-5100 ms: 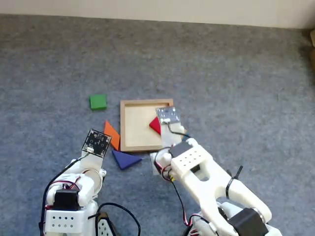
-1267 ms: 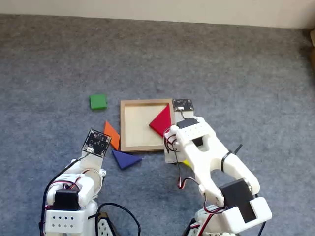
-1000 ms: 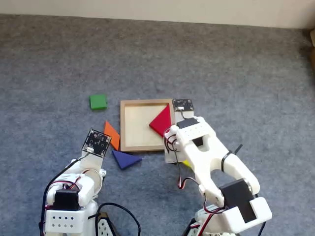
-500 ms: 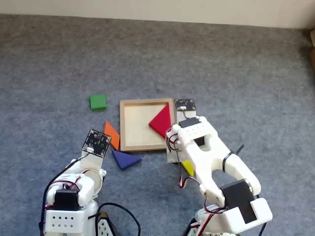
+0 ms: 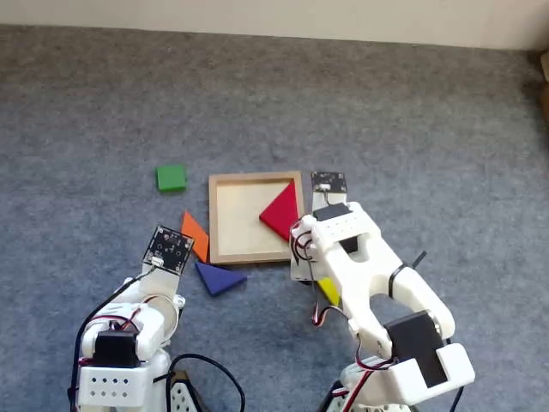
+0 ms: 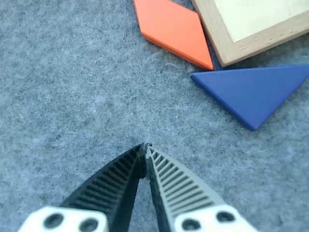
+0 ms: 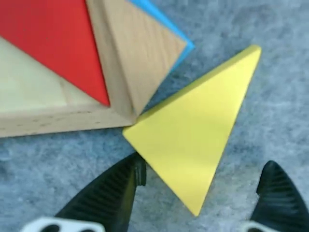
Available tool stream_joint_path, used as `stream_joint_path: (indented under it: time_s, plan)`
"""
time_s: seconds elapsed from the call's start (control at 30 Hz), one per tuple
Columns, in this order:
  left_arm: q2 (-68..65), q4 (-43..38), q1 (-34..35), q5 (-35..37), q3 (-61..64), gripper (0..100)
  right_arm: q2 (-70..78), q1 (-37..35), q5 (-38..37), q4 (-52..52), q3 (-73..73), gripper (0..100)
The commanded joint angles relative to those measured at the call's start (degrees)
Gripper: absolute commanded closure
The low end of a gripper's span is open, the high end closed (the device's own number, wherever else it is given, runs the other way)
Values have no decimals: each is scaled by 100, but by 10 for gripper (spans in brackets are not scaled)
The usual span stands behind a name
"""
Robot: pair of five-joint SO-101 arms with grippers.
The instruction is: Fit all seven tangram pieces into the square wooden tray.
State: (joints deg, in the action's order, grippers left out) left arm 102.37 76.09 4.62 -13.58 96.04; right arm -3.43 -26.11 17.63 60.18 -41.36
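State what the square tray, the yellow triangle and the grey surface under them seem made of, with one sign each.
Tray: pale unpainted wood, grain showing on its rim. Yellow triangle: likely painted wood, smooth matte face; plastic is possible. Grey surface: felt or short-pile carpet, fuzzy fibres visible.

**Inspector A:** What carries the things?

**Inspector B:** A grey carpet-like surface (image 5: 412, 120).

**Inspector A:** What lies directly on it?

**Inspector B:** A square light-wood tray (image 5: 214, 219). A green square piece (image 5: 171, 178) sits near its far corner, apart. An orange parallelogram piece (image 5: 195, 236) is just beside one tray side. A dark blue triangle piece (image 5: 220, 277) is just off a near corner. A yellow triangle piece (image 7: 195, 133) touches the other near corner.
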Motion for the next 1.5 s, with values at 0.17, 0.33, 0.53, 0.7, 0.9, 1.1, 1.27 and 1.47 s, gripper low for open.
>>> stream_joint_path:
  time_s: [0.17, 0.33, 0.53, 0.7, 0.9, 1.1, 1.27, 1.47]
  plan:
    - [154, 35, 57, -62, 110, 992, -40, -13, 431, -251, 558, 646]
    - [154, 35, 57, -62, 110, 992, -40, -127, 440, -330, 558, 646]
    - [154, 35, 57, -62, 110, 992, -31, -101, 721, -804, 523, 646]
    - [154, 35, 57, -62, 110, 992, -31, 127, 747, -989, 514, 646]
    - [154, 35, 57, -62, 110, 992, -31, 312, 756, -954, 400, 646]
    - [154, 35, 57, -62, 110, 992, -31, 198, 747, -954, 40, 656]
    - [154, 35, 57, -62, 110, 992, -31, 198, 738, -927, 31, 667]
    - [154, 35, 57, -62, 110, 992, -40, 171, 712, -840, -92, 667]
